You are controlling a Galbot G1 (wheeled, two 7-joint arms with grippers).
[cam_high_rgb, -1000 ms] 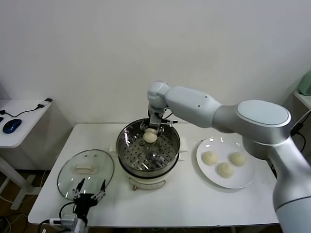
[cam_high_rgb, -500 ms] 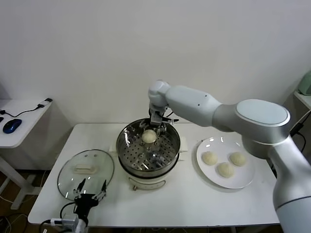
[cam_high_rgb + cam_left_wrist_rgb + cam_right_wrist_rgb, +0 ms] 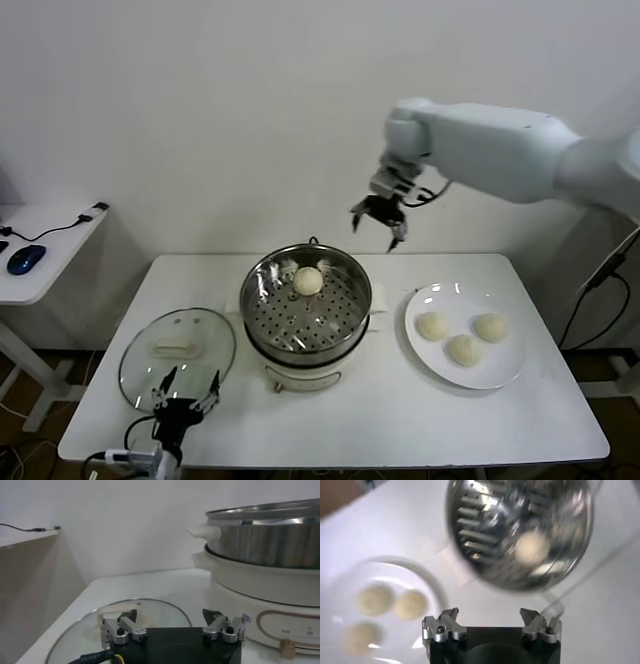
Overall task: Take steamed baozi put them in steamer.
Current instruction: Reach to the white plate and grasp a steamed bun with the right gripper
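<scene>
One cream-white baozi [image 3: 308, 281] [image 3: 532, 546] lies on the perforated tray at the back of the steel steamer [image 3: 262, 322] [image 3: 485, 535] [image 3: 270, 545]. Three more baozi [image 3: 432, 325] [image 3: 489, 327] [image 3: 463, 349] rest on the white plate [image 3: 500, 378] to its right; the right wrist view shows them too [image 3: 374, 599] [image 3: 411, 604] [image 3: 358, 636]. My right gripper [image 3: 380, 224] [image 3: 490, 614] hangs open and empty high above the table, behind the gap between steamer and plate. My left gripper [image 3: 184, 386] [image 3: 170, 616] stays open and low at the table's front left, over the glass lid.
The round glass lid [image 3: 176, 356] [image 3: 150, 611] with a white handle lies flat left of the steamer. A side desk [image 3: 50, 250] with a blue mouse [image 3: 24, 259] stands at far left. The wall runs close behind the table.
My right gripper let go of the baozi at the back of the steamer, opened, and rose up and to the right, clear of the pot. The left arm did not move.
</scene>
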